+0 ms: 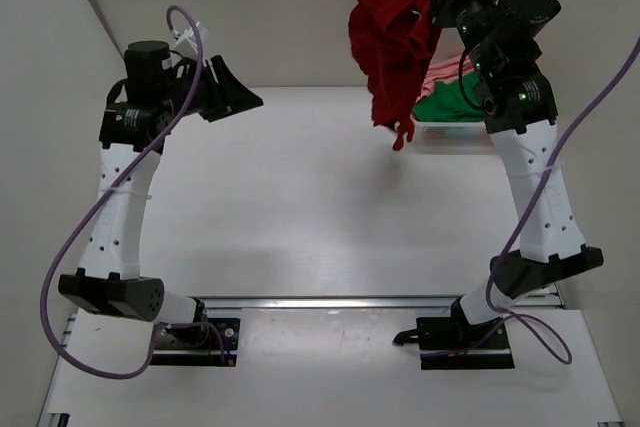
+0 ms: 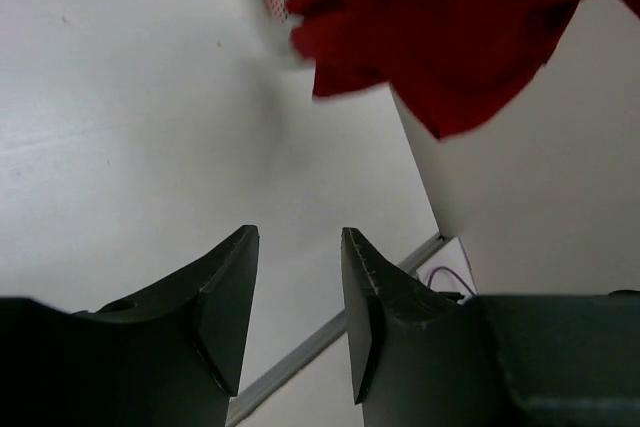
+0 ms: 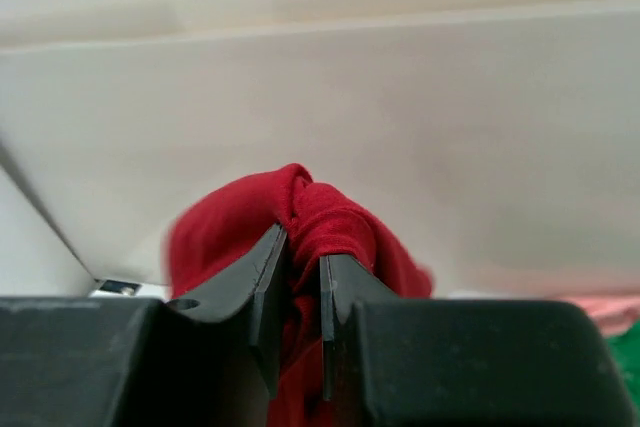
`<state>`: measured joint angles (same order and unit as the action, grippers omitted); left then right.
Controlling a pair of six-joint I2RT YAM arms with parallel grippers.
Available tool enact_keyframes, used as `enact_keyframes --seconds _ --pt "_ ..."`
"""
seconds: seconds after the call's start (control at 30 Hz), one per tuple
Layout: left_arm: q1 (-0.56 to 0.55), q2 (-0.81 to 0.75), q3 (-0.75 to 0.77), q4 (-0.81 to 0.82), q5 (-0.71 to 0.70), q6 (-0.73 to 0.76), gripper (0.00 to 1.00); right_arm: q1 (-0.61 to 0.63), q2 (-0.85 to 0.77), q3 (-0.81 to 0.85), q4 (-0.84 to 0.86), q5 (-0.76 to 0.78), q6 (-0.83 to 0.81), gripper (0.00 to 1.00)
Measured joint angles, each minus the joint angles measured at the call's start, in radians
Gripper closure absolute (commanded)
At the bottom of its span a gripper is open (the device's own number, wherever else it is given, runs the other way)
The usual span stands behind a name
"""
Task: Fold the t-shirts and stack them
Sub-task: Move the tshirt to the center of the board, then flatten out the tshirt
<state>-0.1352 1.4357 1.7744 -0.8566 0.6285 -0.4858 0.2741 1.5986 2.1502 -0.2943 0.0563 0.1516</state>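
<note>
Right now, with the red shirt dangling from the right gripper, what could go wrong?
1. The right gripper pinches only a small bunched fold of the dark red t-shirt; it could slip out.
2. The shirt hangs crumpled, its low tip close to the basket rim; it might snag there.
3. The left gripper is open, empty and well apart from the cloth; with no edge spread out, its grab could miss.

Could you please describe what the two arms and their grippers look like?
The left arm and right arm have white link shells dotted with small holes, black joints and black base plates. A purple cable loops along each. Small green lights glow near the right wrist. The left gripper and right gripper each have two dark, matte, wedge-shaped fingers.
</note>
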Motion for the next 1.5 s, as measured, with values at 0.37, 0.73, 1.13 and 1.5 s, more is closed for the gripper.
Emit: enact_keyframes --seconds 0.37,0.73,1.13,1.5 --pt "0.013 -0.232 -0.032 -0.008 -0.084 0.005 0.42 0.177 -0.071 -0.098 0.000 0.005 -0.009 0.99" --pt "0.006 -0.306 -0.388 -0.024 -0.235 -0.104 0.54 0.175 0.611 0.381 -0.512 -0.063 0.165 0.50" --pt "-0.252 0.076 -0.432 0.059 -0.355 -0.201 0.54 -0.102 0.183 -0.438 -0.539 -0.075 0.180 0.46" --pt "-0.300 0.428 -0.444 0.127 -0.536 -0.309 0.47 -0.011 -0.022 -0.688 -0.453 -0.239 0.136 0.46"
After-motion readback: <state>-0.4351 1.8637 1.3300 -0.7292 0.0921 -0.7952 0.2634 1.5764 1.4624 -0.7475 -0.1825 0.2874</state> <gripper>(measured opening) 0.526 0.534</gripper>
